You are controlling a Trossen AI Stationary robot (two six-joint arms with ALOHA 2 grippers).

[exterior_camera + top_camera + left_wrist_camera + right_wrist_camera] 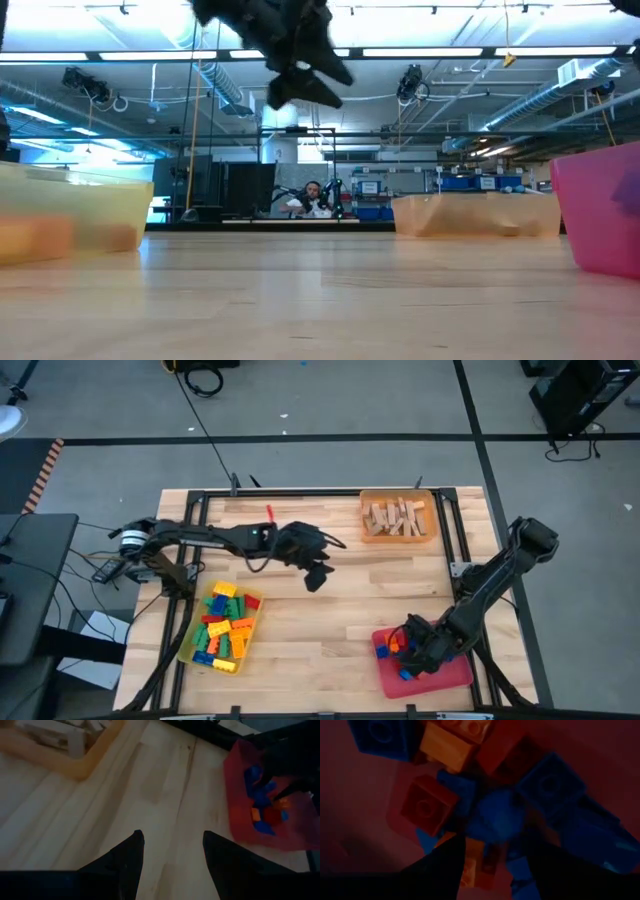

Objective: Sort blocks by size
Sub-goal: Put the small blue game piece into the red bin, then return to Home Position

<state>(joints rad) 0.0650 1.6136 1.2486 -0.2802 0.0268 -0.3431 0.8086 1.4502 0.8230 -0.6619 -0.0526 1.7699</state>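
The right gripper (408,650) sits low inside the red tray (450,676), half open over small blue, red and orange blocks (427,807), holding none. Well away from that tray, the left gripper (318,577) hangs empty, half open, above the counter (340,620).

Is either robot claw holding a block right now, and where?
Left gripper is open and empty; right gripper sits among blocks in the red tray, grip unclear.
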